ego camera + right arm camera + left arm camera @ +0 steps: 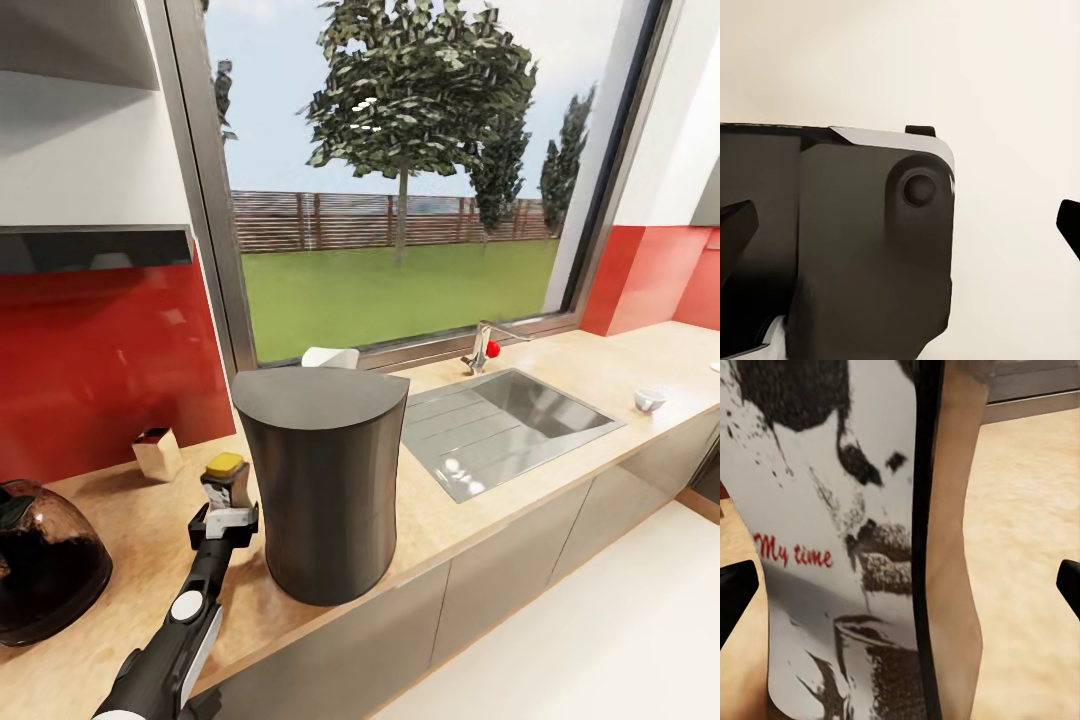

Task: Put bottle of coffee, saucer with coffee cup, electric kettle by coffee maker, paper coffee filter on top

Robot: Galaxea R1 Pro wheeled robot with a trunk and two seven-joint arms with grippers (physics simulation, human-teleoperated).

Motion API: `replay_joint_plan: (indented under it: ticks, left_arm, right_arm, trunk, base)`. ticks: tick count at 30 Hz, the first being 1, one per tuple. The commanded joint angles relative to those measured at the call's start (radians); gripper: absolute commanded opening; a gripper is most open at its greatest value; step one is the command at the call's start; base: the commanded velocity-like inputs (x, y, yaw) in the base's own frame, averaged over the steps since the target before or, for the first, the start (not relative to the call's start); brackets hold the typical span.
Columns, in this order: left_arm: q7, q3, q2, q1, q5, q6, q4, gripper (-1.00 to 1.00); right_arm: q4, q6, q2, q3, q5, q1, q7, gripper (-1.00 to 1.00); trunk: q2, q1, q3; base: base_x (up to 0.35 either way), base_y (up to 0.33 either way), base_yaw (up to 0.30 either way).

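L gripper (226, 524) w/ jaws spread either side of coffee bottle (224, 480) on worktop (150, 520), just L of dark coffee maker (322, 480), kettle (45, 560) far L, cup (649, 400) past sink (500, 425), R gripper (900, 225) jaws apart, holding nothing

Dark grey coffee maker (322, 490), yellow-capped bottle of coffee (226, 482) with black-speckled white label, red backsplash (100, 350).

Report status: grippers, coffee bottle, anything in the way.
Left gripper open, fingers straddling coffee bottle on countertop. Right gripper open, empty. Coffee maker stands right beside bottle, close quarters.
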Motion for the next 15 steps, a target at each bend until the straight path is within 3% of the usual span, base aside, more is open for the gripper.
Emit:
replay_joint_plan:
  ticks: [1,15]
  left_arm:
    - [0.004,0.002,-0.001,-0.001,-0.011,-0.003,0.000,1.00]
    - [0.004,0.002,-0.001,-0.001,-0.012,-0.003,0.000,1.00]
  right_arm:
    - [0.000,-0.003,0.000,0.009,-0.009,-0.001,-0.004,1.00]
    - [0.000,-0.003,0.000,0.009,-0.009,-0.001,-0.003,1.00]
  trunk:
    - [-0.002,0.000,-0.002]
    - [-0.002,0.000,-0.002]
  base:
    - [0.000,0.000,0.000]
    - [0.000,0.000,0.000]
